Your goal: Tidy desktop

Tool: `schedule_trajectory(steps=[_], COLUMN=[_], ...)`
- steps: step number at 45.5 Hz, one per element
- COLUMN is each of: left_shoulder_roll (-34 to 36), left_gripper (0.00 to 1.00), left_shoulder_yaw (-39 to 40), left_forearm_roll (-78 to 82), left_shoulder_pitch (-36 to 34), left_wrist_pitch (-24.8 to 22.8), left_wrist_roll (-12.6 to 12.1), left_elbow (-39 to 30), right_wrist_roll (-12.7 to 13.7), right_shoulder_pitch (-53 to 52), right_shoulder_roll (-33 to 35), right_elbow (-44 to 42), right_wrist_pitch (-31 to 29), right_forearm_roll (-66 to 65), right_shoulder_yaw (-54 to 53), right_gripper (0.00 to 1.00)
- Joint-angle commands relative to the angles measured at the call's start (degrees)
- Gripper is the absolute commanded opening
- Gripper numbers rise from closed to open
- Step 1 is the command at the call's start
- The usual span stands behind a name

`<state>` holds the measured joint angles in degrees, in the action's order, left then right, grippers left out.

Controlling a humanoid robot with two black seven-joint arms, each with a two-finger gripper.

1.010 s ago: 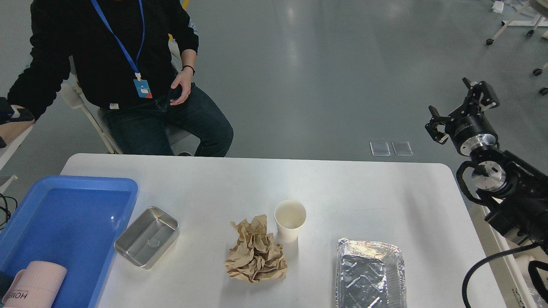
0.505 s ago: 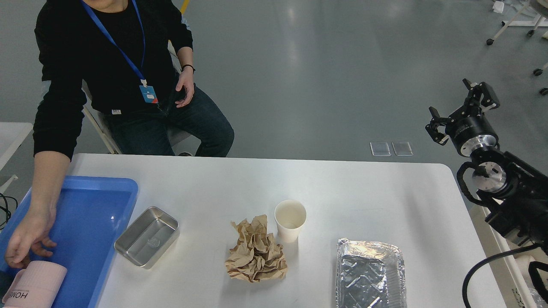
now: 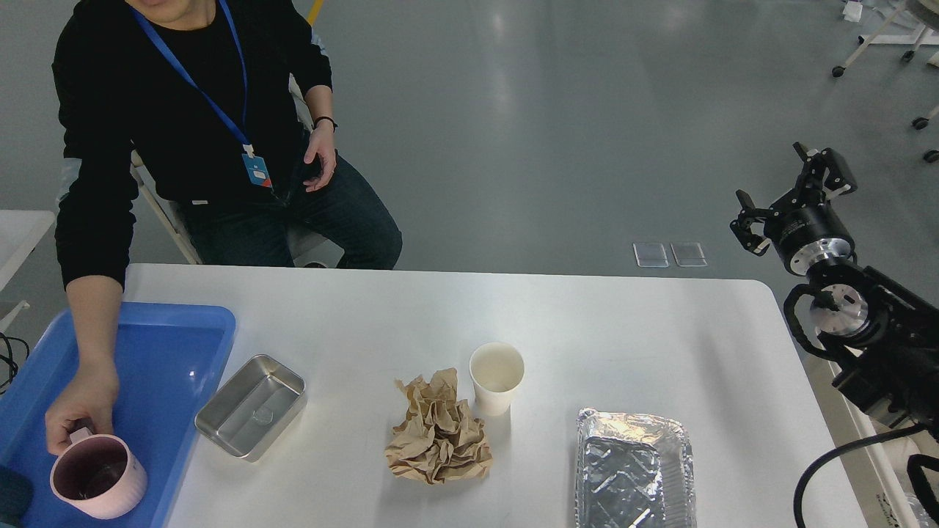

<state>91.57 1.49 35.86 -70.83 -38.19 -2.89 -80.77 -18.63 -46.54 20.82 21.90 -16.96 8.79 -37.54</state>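
Desktop (image 3: 623, 323): white tabletop with rounded corners, filling the lower view; the thing I am to tidy. Far and right portions lie bare, giving the widest room for reaching in.

Blue tray (image 3: 183, 317): at the near-left corner, overhanging the left edge of the view. Probably the collecting place, judging by what stands in it.

Foil tray (image 3: 634, 469): crinkled aluminium, open side up, at the near edge right of centre, closest to my right arm. Bare tabletop on its far and right sides.

Crumpled brown paper (image 3: 439, 436): loose wad near the middle of the near edge, just beside the paper cup. Likely waste.

Steel container (image 3: 251, 405): shallow, rectangular, empty, set askew just beside the blue tray's right rim.

Pink mug (image 3: 98, 475): upright, mouth up, inside the blue tray at its near end. A seated person's hand (image 3: 81, 411) holds it by the handle; I judge that corner not mine to enter yet.

Paper cup (image 3: 497, 378): white, upright, apparently empty, near the tabletop's centre. Light, easily tipped, with the paper crowding its near-left side; approach from the far or right side looks freest.

Right gripper (image 3: 792, 194): raised off the right edge of the tabletop, well apart from every item, fingers spread wide, gripping nothing. Parked, I judge, awaiting a first pick.

Left gripper: not in view; its fingers cannot be reported.
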Motion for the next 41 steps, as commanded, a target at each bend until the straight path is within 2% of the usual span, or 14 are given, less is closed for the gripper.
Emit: schedule_trajectory(steps=[1, 17, 27, 41], left_shoulder_roll=[-2.45, -10.71, -16.95, -25.12], left_gripper=[0.89, 0.92, 0.92, 0.92], left_shoulder_yaw=[-0.08, 0.00, -0.08, -0.08], left_forearm_roll=[0.00, 0.26, 2.29, 2.46], left_shoulder_pitch=[0.87, 4.82, 8.60, 11.77], left_wrist_pitch=[-0.04, 0.57, 8.56, 13.84], left_wrist_roll=[-0.10, -0.18, -3.61, -5.54], left_elbow=[0.00, 0.09, 0.17, 1.93], right_wrist_roll=[-0.01, -0.01, -0.01, -0.01], right_shoulder_pitch=[0.05, 0.66, 1.19, 1.37], right_shoulder_roll=[-0.08, 0.01, 0.27, 0.27], right_elbow=[0.07, -0.02, -0.20, -0.11], right_wrist_pitch=[0.00, -0.09, -0.26, -0.26], right_forearm_roll=[0.00, 0.00, 0.00, 0.00], right_shoulder_yaw=[0.01, 0.01, -0.07, 0.01], right_gripper=[1.00, 1.00, 1.00, 1.00])
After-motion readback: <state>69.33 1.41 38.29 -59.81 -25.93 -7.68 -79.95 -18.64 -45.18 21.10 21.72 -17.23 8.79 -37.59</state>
